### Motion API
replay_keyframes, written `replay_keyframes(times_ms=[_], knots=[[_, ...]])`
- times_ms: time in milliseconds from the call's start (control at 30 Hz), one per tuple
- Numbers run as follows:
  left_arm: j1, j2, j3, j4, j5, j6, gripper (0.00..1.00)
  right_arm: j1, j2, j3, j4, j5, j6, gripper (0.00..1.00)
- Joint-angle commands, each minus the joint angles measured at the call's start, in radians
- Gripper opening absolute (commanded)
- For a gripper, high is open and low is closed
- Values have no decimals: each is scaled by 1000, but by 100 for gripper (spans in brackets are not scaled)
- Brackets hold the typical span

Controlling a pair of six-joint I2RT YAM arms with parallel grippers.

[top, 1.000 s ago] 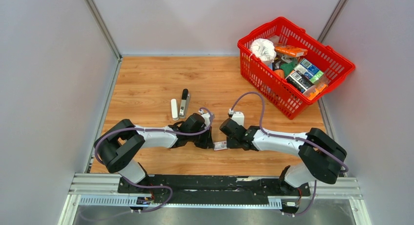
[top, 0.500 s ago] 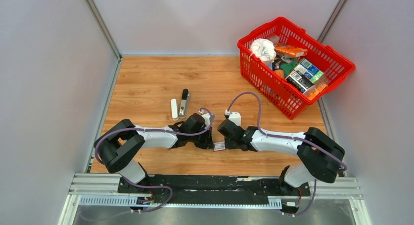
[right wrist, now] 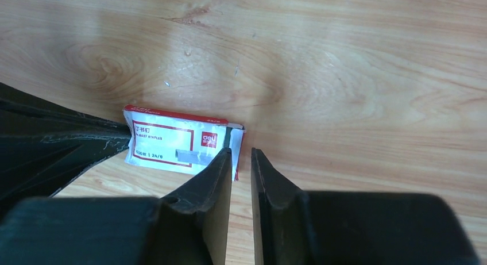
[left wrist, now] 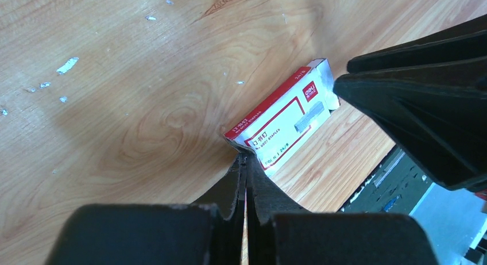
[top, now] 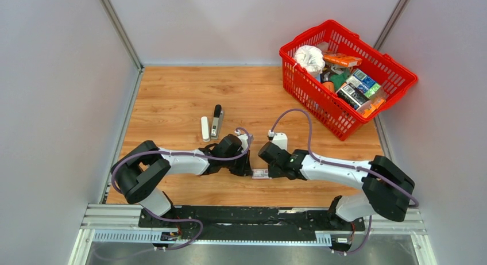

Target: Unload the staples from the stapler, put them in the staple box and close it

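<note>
The stapler (top: 216,121) lies on the wooden table beyond my left arm, untouched. Tiny pale chips and scuffs mark the wood; a few also show in the right wrist view (right wrist: 166,83). A small red-and-white flat box (top: 260,173) lies between my grippers. My left gripper (left wrist: 244,157) is shut, pinching the box (left wrist: 281,118) at its near corner; in the top view the left gripper (top: 246,168) sits low at the box's left end. My right gripper (right wrist: 241,152) has a narrow gap between its fingers, tips at the right end of the box (right wrist: 172,141), with wood showing in the gap.
A white stick-shaped object (top: 205,129) lies just left of the stapler. A red basket (top: 402,75) full of packets stands at the back right. Grey walls close in the table on three sides.
My right wrist drifted slightly left, then back right, and its elbow swung outward to the right. The box shifted a little. My left arm has stayed still.
</note>
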State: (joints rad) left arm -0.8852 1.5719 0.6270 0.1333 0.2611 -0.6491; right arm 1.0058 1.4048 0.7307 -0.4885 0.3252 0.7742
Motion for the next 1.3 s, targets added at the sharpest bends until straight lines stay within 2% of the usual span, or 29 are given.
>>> replay_keyframes(times_ms=[0, 300, 533, 1267], knots=[[-11, -7, 5, 12, 4, 12, 0, 7, -72, 21, -51, 70, 45, 22], [-18, -21, -6, 14, -3, 6, 0, 2, -69, -2, -74, 106, 86, 20], [-24, -36, -13, 2, -16, 3, 0, -4, -21, -24, -39, 101, 111, 0], [-41, -24, -16, 12, -28, -7, 0, -3, 13, -71, 149, -46, 88, 0]])
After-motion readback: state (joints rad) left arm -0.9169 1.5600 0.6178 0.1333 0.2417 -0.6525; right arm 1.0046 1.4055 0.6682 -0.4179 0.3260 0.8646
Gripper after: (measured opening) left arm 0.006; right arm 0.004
